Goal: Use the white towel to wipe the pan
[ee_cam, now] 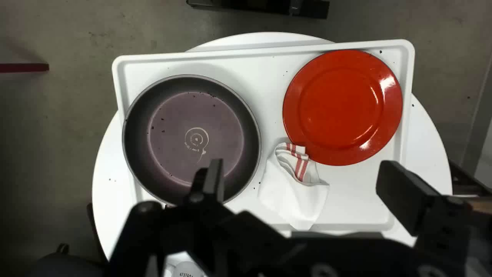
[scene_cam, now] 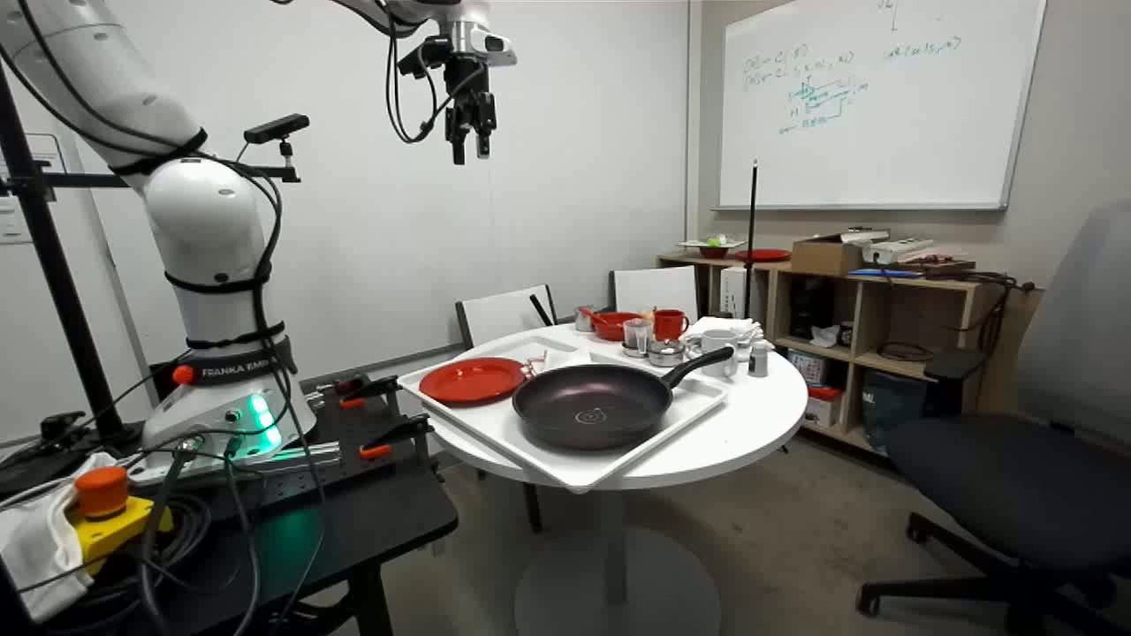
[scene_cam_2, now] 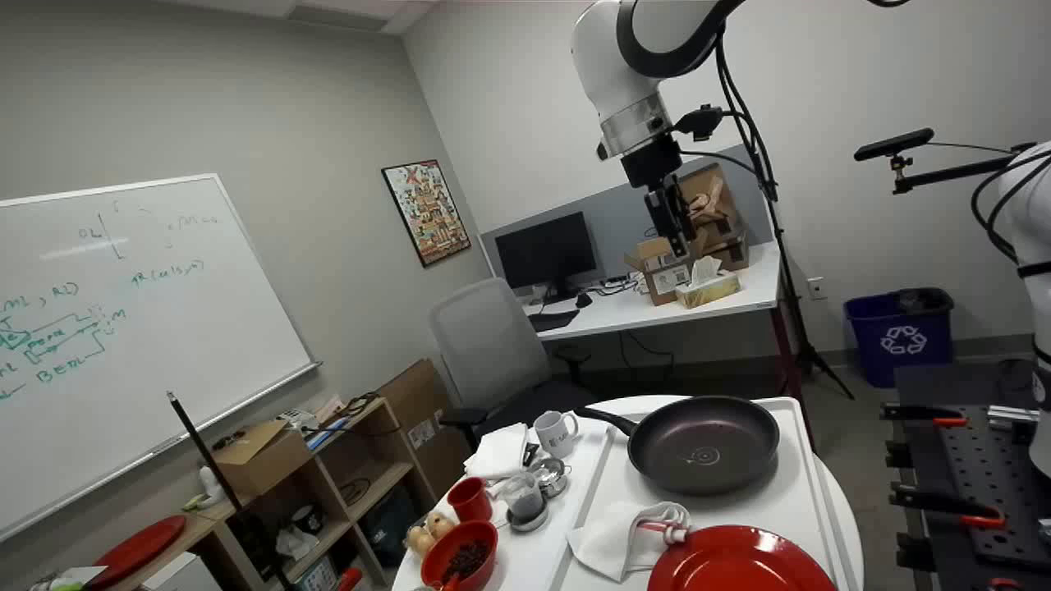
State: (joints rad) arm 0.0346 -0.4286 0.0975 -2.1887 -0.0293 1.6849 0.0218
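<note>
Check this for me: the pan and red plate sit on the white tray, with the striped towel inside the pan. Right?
The striped towel isn't inside the pan: the wrist view shows it on the tray, beside the pan. The rest stands.

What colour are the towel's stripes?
Red stripes on the white towel, clearest in the wrist view.

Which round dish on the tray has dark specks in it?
The large dark pan: specks dot its inside in the wrist view, while the flat red plate shows none.
</note>
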